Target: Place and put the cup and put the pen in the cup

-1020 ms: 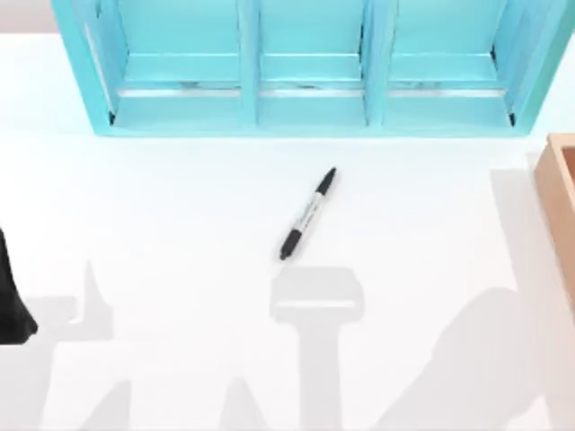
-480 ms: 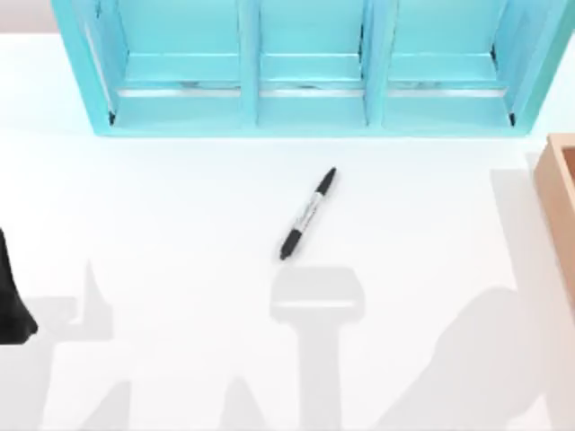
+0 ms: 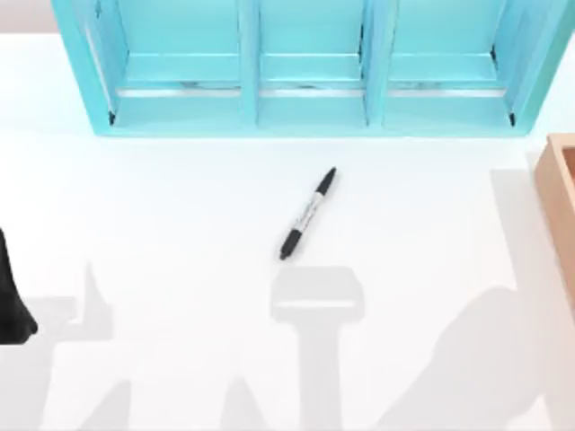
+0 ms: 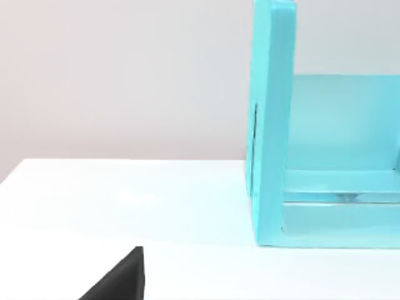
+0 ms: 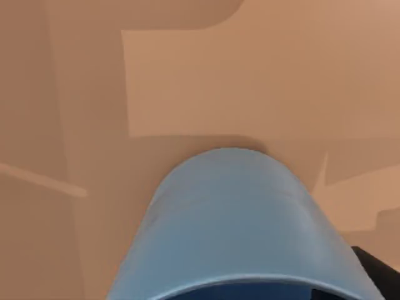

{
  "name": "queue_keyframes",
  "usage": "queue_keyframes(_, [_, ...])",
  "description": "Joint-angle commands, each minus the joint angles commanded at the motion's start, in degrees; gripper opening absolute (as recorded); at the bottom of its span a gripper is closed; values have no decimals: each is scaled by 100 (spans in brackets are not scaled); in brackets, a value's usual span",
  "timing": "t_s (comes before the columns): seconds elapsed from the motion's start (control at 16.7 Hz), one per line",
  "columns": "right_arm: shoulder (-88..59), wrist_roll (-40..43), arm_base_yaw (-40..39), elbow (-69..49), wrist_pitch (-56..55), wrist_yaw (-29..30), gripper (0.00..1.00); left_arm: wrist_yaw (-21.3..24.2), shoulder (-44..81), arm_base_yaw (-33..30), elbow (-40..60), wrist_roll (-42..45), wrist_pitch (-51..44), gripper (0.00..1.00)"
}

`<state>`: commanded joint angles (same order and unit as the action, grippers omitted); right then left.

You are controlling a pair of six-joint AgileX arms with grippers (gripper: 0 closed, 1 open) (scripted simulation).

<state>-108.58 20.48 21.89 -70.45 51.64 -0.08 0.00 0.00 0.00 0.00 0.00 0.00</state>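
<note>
Right gripper (image 5: 375,275), state unclear, beside smooth round blue cup (image 5: 237,225) on tan surface (image 5: 187,81).

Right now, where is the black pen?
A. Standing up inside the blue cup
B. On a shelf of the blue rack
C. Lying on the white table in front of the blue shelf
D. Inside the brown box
C. In the top view the pen lies flat and slanted on the bare white table, a little in front of the blue shelf, with nothing touching it.
</note>
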Motion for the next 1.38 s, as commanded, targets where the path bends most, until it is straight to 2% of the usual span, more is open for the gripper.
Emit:
queue_keyframes(0.24, [95,-342,-396,-390,423,5,0,0,0,0,0,0,0,100])
queue_keyframes(0.6, [575,-1849,-1886,-1713,2490,7,0,0,0,0,0,0,0,100])
queue_keyframes(0.78, [852,-2450,-2464,-2206,3119,9,0,0,0,0,0,0,0,100])
queue_keyframes(1.14, [886,-2575,-2569,-2289,3202,-10,0,0,0,0,0,0,0,100])
queue_keyframes(1.38, [439,-2936,-3027,-2234,2569,-69,0,0,0,0,0,0,0,100])
